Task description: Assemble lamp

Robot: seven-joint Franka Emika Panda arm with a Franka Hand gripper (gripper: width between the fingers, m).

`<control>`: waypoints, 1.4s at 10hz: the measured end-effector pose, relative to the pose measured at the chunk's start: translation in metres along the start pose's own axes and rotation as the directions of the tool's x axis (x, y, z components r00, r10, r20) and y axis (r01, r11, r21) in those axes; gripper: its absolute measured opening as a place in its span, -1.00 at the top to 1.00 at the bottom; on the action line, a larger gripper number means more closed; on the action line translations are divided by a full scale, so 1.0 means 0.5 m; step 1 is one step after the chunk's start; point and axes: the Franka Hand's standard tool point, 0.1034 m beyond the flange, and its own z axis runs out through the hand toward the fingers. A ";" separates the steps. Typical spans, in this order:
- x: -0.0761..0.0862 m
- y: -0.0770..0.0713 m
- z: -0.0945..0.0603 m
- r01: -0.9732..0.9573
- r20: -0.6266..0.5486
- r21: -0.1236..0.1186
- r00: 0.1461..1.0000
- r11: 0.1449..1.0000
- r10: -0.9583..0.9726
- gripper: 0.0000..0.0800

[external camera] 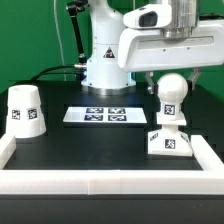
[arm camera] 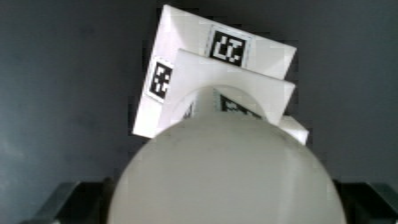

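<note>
The lamp's round white bulb (external camera: 170,92) stands upright on its stem in the flat square base (external camera: 168,142), at the exterior view's right. My gripper (external camera: 171,82) comes down from above and is shut on the bulb's round head, one finger on each side. In the wrist view the bulb (arm camera: 222,150) fills the lower middle, with the dark fingers (arm camera: 75,202) at its edges and my gripper (arm camera: 217,205) around it. The tagged base (arm camera: 214,60) lies beyond it. The tapered shade (external camera: 25,110) stands alone at the exterior view's left.
The marker board (external camera: 100,115) lies flat at the middle of the black table. A low white wall (external camera: 100,182) runs along the front and both sides. The robot's white body (external camera: 105,50) stands at the back.
</note>
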 end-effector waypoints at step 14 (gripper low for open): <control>-0.002 -0.007 0.004 -0.777 0.026 0.009 0.629 0.629 0.777 -0.45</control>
